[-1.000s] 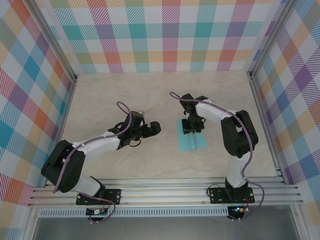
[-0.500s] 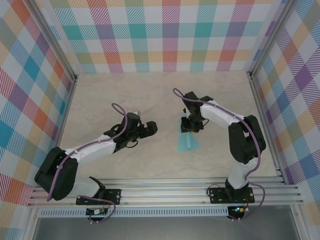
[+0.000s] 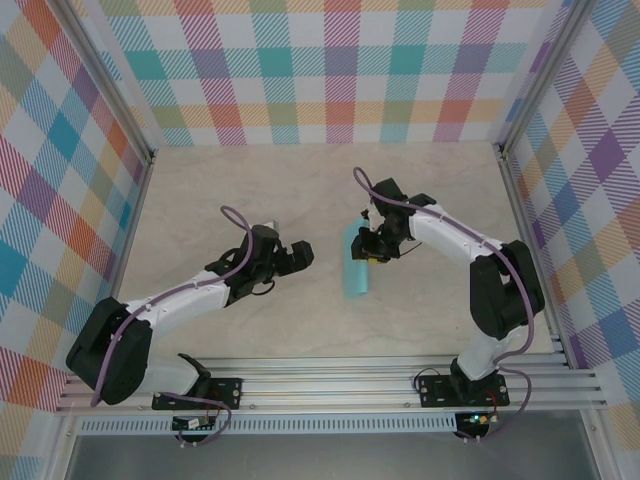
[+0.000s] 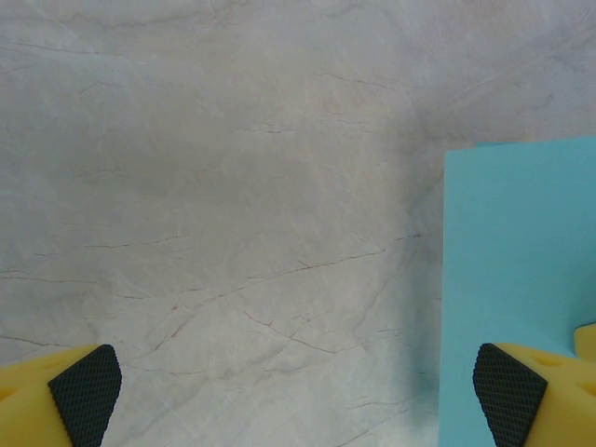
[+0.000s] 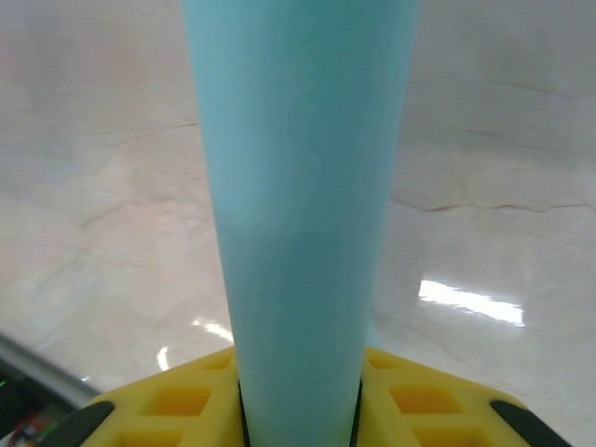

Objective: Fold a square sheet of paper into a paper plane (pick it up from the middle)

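One right tool (image 3: pixel 369 247) pinches the square sheet of paper (image 3: pixel 355 272) over open table (image 3: pixel 250 190).

Beige, seemingly marbled table (image 3: pixel 250 180), plaid walls (image 3: pixel 340 70)

Pale marbled table (image 3: pixel 250 190); whether the cyan sheet (image 3: pixel 355 265) touches it is unclear.

Both arms reach forward, inward. Left claw (image 3: pixel 303 255) wide open, pointing right. Right claw (image 3: pixel 367 246) clamped on paper (image 5: pixel 298 186).
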Controlling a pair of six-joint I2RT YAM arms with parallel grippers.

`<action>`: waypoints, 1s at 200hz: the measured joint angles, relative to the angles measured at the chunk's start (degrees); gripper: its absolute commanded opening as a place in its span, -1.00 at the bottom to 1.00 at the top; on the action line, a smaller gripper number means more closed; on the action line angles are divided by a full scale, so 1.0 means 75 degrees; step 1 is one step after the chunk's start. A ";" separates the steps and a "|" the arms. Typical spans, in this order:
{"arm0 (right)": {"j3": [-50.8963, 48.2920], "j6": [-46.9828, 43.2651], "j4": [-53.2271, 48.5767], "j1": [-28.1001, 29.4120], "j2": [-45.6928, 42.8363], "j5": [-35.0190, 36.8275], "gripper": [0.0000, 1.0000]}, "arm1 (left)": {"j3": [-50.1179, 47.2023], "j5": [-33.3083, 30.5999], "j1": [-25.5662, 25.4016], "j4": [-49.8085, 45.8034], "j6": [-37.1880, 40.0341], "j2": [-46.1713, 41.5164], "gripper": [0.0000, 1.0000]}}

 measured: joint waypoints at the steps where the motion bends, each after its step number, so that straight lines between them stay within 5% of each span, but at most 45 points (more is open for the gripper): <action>1: -0.0006 0.0006 0.0009 -0.0003 -0.0009 -0.0029 -0.37 | 0.0000 0.0000 0.0000 0.0000 0.0000 -0.0003 1.00; 38: -0.0318 0.0469 0.1014 -0.0210 -0.0122 -0.1603 -0.33 | 0.0000 0.0055 0.0000 -0.0108 0.0000 -0.0076 1.00; 73: -0.0758 0.0699 0.1536 -0.0460 0.0006 -0.2142 -0.29 | 0.0000 0.0358 0.0000 -0.0105 0.0009 -0.0079 1.00; 200: -0.1594 0.0303 0.1373 -0.0889 0.0536 -0.0647 0.21 | 0.0396 0.1699 -0.0061 0.0108 0.0189 0.0766 0.90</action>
